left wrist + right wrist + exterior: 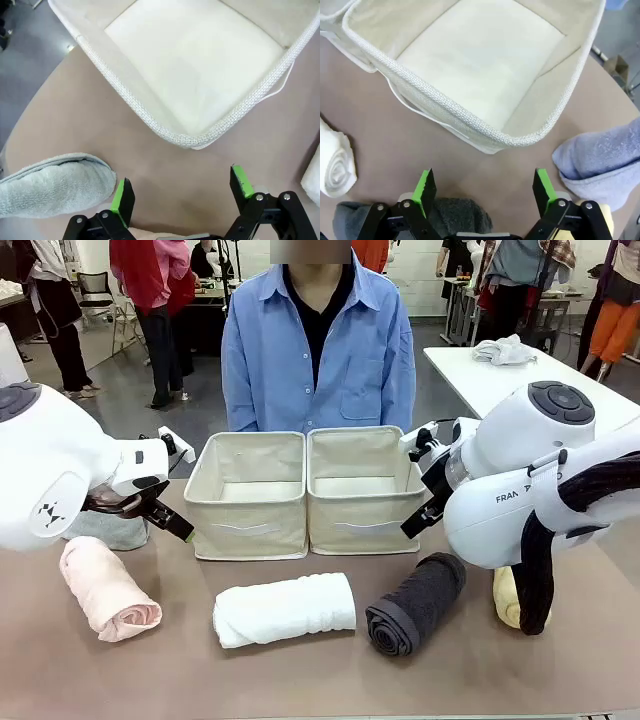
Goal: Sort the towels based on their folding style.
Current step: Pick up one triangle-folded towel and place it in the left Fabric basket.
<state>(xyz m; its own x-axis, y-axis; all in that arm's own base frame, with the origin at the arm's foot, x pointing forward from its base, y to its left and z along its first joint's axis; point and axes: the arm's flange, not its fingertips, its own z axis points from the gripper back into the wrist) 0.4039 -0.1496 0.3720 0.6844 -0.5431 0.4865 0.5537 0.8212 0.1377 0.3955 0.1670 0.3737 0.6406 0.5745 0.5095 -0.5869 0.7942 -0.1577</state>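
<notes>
Across the front of the table lie a pink roll, a white roll, a dark grey roll and a yellow roll, the last half hidden by my right arm. A pale green towel lies under my left arm. Beside the right bin the right wrist view picks up a light blue towel. My left gripper hangs open over bare table at the left bin's corner. My right gripper hangs open above the dark grey roll, with the white roll off to its left.
Two beige fabric bins stand side by side mid-table, the left bin and the right bin, with nothing inside them. A person in a blue shirt stands behind them. A white cloth bundle lies on another table.
</notes>
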